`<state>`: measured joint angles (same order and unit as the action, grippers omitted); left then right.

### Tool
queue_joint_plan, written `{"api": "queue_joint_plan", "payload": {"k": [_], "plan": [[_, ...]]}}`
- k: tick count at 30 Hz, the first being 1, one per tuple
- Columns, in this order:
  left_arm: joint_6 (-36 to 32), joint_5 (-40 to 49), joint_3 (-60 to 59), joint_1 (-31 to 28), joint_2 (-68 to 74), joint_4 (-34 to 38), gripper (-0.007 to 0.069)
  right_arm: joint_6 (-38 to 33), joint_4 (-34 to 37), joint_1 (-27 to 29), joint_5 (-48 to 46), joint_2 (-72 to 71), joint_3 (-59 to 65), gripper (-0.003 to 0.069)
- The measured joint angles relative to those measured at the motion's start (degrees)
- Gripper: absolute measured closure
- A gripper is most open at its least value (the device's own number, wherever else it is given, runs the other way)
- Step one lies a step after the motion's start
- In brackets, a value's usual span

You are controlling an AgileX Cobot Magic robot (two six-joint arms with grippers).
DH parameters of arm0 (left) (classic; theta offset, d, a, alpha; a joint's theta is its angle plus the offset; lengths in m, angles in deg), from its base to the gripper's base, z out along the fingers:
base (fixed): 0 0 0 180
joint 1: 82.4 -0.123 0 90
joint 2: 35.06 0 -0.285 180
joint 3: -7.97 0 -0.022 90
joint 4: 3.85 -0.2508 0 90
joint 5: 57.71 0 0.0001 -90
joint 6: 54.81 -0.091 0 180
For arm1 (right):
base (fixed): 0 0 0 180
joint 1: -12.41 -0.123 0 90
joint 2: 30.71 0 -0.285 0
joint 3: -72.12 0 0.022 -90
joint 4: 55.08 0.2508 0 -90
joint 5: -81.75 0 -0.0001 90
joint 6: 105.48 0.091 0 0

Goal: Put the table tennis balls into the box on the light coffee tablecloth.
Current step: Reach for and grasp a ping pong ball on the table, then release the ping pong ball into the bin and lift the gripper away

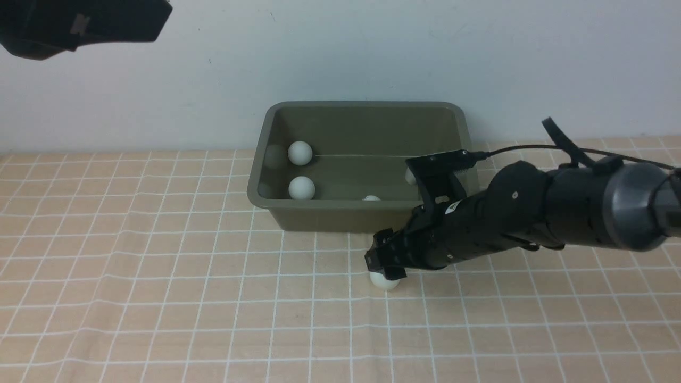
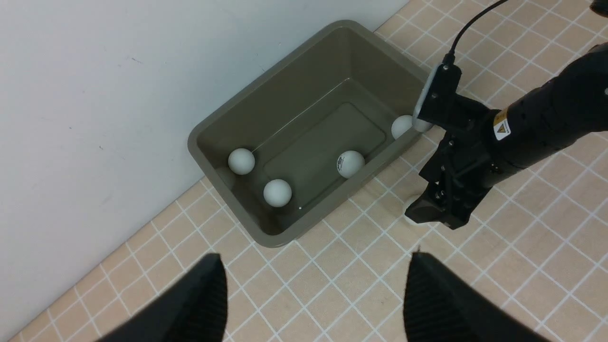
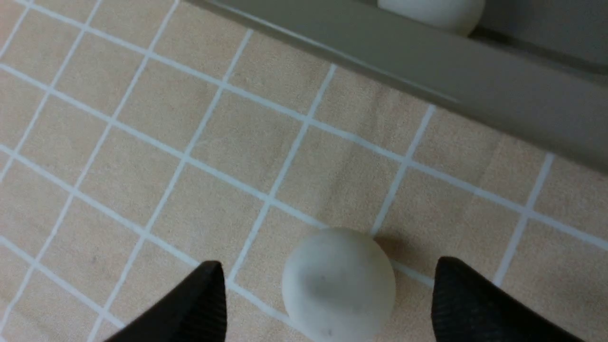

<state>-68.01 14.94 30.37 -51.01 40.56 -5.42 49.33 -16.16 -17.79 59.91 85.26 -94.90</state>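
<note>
The olive-green box [image 1: 340,219] stands at the back of the light coffee tablecloth [image 1: 159,298], against the wall. Several white table tennis balls lie in it, among them two at its left end [image 1: 300,152] [image 1: 301,188] and one with a dark mark [image 2: 350,164]. One more ball [image 1: 384,281] rests on the cloth in front of the box. My right gripper [image 1: 384,263] is lowered over that ball; the wrist view shows the ball [image 3: 338,285] between open fingers [image 3: 194,304], with gaps on both sides. My left gripper [image 2: 316,266] hangs high and open, holding nothing.
A pale wall [image 1: 372,48] rises right behind the box. The right arm's body and cable [image 1: 558,213] reach in from the right, beside the box's right end. The box's front wall [image 3: 427,71] lies just beyond the right gripper.
</note>
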Motion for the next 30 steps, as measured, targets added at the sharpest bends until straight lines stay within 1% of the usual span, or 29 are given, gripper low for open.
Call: {"api": "queue_joint_plan", "payload": {"k": [12, 13, 15, 16, 17, 20, 25, 27, 29, 30], "plan": [[0.0, 0.0, 0.0, 0.0, 0.0, -0.06, 0.021, -0.02, 0.05, 0.0, 0.3, 5.65, -0.81, 0.0139], [0.0, 0.0, 0.0, 0.0, 0.0, -0.06, 0.021, -0.14, 0.05, 0.0, 0.82, 5.78, -0.81, 0.0151], [0.0, -0.13, 0.0, 0.0, 0.04, -0.06, 0.021, -0.19, 0.05, 0.0, 1.21, 5.82, -0.86, 0.0209], [0.0, -0.25, 0.0, 0.0, 0.04, -0.06, 0.021, -0.19, -0.07, 0.0, 1.27, 5.82, -0.86, 0.027], [0.0, -0.25, 0.0, 0.0, 0.04, -0.06, 0.021, -0.19, -0.18, 0.0, 1.33, 5.74, -0.86, 0.0302], [0.0, -0.3, 0.0, 0.0, 0.04, -0.06, 0.021, -0.19, -2.27, 0.0, 0.63, 4.56, -0.86, 0.0294], [0.0, -0.43, 0.0, 0.0, 0.11, -0.5, 0.021, 1.28, -8.15, 0.05, -5.06, 0.09, -0.86, 0.0294], [0.0, -0.74, 0.0, 0.0, 0.11, -1.0, 0.021, 2.63, -12.5, 0.05, -8.67, -4.24, -0.86, 0.0294], [0.0, -0.74, 0.0, 0.0, 0.11, -1.08, 0.021, 2.86, -13.83, 0.05, -9.95, -6.15, -0.86, 0.0294], [0.0, -0.78, 0.0, 0.0, 0.11, -1.14, 0.021, 3.04, -15.15, 0.05, -11.64, -9.42, -0.86, 0.0294]]}}
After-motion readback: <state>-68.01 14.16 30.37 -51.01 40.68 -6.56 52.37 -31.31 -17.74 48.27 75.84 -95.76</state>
